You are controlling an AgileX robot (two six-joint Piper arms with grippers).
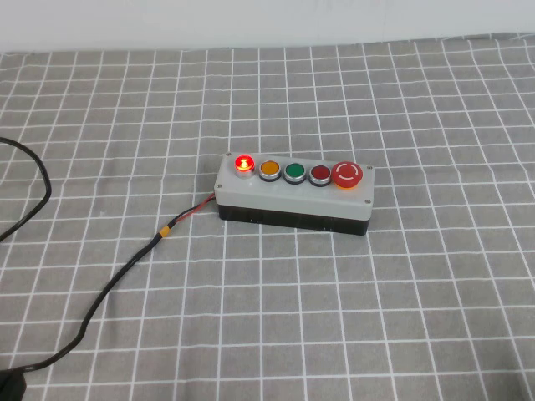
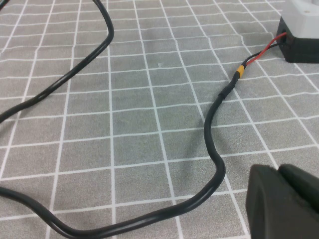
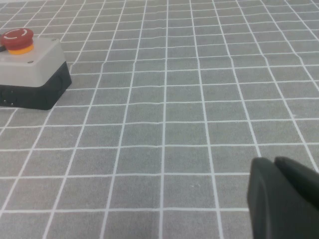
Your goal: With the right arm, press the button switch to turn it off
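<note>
The button switch (image 1: 292, 194) lies mid-table, light grey top on a black base. Its small red lamp (image 1: 243, 163) is lit. Beside it run the yellow (image 1: 269, 170), green (image 1: 294, 173) and red (image 1: 320, 175) buttons and the large red mushroom button (image 1: 347, 174). A red-black wire (image 1: 188, 215) leaves its left end. Of my arms, only the left gripper's tip shows in the high view. My right gripper (image 3: 274, 162) is shut and empty, low over the cloth, well apart from the box (image 3: 30, 74). My left gripper (image 2: 279, 172) is shut and empty beside the cable (image 2: 214, 149).
A grey cloth with a white grid (image 1: 401, 317) covers the table. A thick black cable (image 1: 109, 288) runs from the wire across the left side and loops there. The cloth's far edge meets a white wall (image 1: 267, 21).
</note>
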